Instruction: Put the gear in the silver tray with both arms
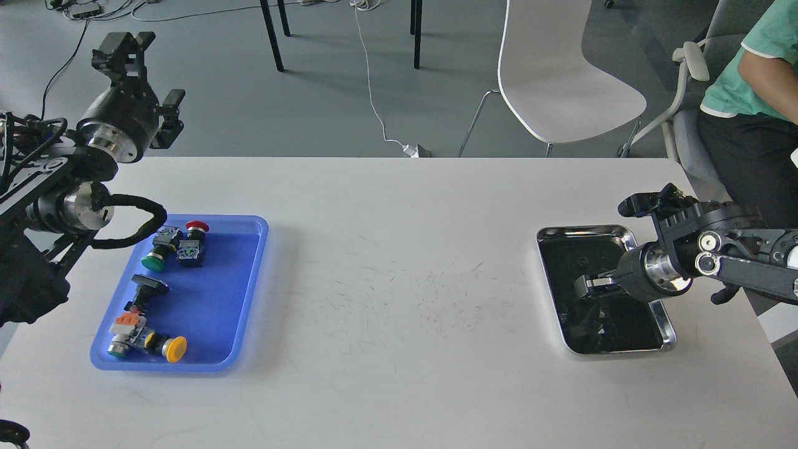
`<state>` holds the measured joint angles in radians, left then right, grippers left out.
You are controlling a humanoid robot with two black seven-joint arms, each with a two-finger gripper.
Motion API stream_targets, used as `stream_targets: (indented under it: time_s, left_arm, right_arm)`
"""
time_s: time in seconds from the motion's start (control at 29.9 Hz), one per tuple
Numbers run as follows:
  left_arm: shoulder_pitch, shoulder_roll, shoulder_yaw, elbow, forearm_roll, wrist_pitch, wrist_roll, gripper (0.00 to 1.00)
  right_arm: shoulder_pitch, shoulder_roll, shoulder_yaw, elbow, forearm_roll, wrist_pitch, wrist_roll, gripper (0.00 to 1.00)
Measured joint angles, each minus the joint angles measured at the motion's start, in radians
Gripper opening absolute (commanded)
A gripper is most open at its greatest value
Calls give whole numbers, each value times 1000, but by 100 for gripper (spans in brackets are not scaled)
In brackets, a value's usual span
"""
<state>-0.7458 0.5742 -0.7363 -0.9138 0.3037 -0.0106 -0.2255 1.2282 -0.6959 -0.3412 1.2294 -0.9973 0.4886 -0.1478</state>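
Leftmost, the left gripper [146,68] is raised above the table's [399,262] far left corner, fingers spread and holding nothing. Below it a blue tray [249,293] holds several push-button switches: red [197,226], green [153,262], black [148,285] and yellow [174,349] caps show. Far right, the silver tray [552,236] lies near the table edge. The right gripper [589,287] is over its dark bottom; its fingers are spread.
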Motion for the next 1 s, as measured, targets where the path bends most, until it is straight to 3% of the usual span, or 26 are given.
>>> stream_targets:
  time_s: [0.07, 0.37, 0.57, 0.7, 0.87, 1.0]
  left_arm:
    - [0, 0, 0, 1, 0, 0, 0, 98]
    - [-12, 0, -1, 25, 0, -3, -1, 98]
    - [-29, 3, -1, 53, 0, -17, 8, 98]
    - [-33, -7, -2, 55, -3, -37, 13, 98]
    - [-35, -70, -2, 56, -7, -47, 21, 98]
    - [-35, -133, -2, 58, -5, -56, 29, 98]
  right_arm:
    - [1, -6, 28, 1, 4, 0, 0, 92]
    - [-25, -61, 277, -33, 47, 0, 4, 94]
    - [-155, -8, 548, -241, 219, -34, 98, 96]
    - [-212, 61, 736, -418, 440, -42, 156, 95]
    - [-266, 128, 910, -594, 831, -35, 166, 95]
    - [-358, 144, 987, -620, 1161, -5, 167, 95]
